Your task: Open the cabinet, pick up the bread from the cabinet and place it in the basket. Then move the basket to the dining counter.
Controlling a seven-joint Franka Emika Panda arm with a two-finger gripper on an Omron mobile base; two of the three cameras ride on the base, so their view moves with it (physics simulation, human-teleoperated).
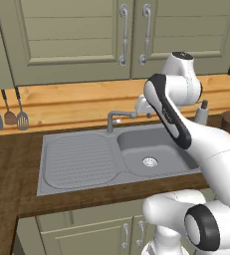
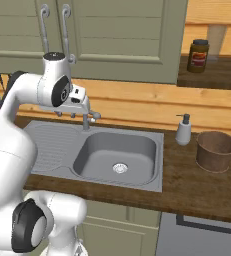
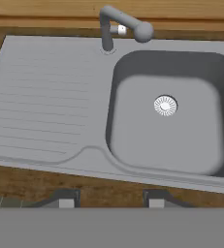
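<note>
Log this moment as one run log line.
stage: start | cabinet: doors closed | gripper: open, above sink | basket: on worktop right of sink

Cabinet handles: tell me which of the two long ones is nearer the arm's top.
The right handle, on the right door of the cabinet; the left handle lies farther from the arm's raised joint.

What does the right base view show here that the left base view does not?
Right base view alone: the dark jar with a red label on a shelf, and the basket in full, standing on the worktop beside the soap bottle.

Left base view alone: the utensils hanging on the wall left of the sink.

Both: the closed cabinet, the sink, the faucet, and the arm with its pincer above the sink.
</note>
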